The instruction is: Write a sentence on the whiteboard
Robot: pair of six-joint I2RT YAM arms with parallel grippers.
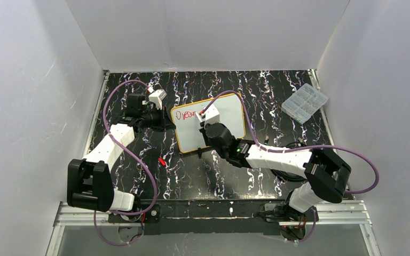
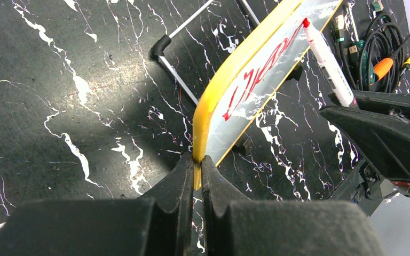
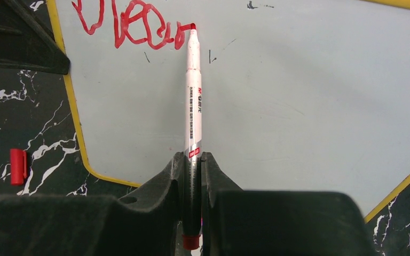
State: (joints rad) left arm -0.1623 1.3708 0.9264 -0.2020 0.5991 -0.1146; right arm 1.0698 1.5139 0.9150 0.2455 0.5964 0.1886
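The whiteboard (image 1: 229,128), white with a yellow frame, lies mid-table. My left gripper (image 2: 197,162) is shut on the whiteboard's yellow left edge (image 2: 208,112). My right gripper (image 3: 193,159) is shut on a white marker (image 3: 192,101) with a red tip. The tip touches the board (image 3: 299,96) at the end of the red writing (image 3: 133,26), the start of the sentence, near the board's top left. In the top view the same red letters (image 1: 186,114) show left of the right gripper (image 1: 209,118).
A red marker cap (image 1: 161,161) lies on the black marbled table left of the board's near corner, also in the right wrist view (image 3: 17,166). A clear compartment box (image 1: 305,102) sits at the far right. Cables (image 2: 379,58) lie to the right of the board.
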